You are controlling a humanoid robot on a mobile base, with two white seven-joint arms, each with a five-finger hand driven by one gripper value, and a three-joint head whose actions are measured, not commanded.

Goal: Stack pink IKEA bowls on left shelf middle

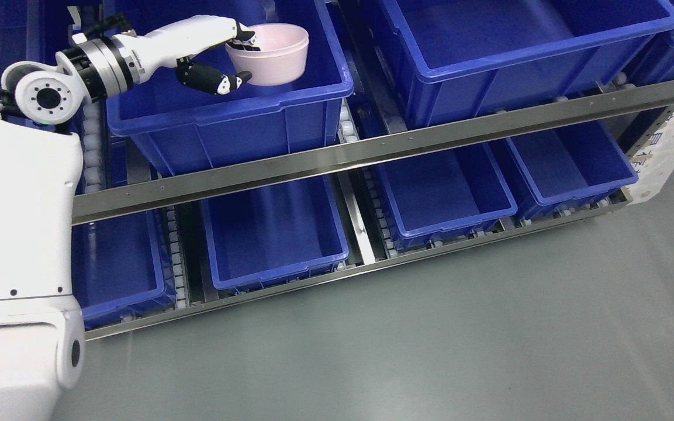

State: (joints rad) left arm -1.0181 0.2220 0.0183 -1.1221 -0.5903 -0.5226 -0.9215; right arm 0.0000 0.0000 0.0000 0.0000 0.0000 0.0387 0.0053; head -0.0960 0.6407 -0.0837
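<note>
L hand [220, 55] pinches the bowl's [272, 52] left rim, fingers inside and thumb under the outside wall, holding it over the upper-left bin [225, 126]. Best to lower it level, stay clear of the bin walls & let go only once seated. Bowl: pale pink, plain, round, upright, looks empty.

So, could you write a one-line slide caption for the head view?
Left hand holds a pink bowl by its rim over a blue bin on the shelf.
</note>
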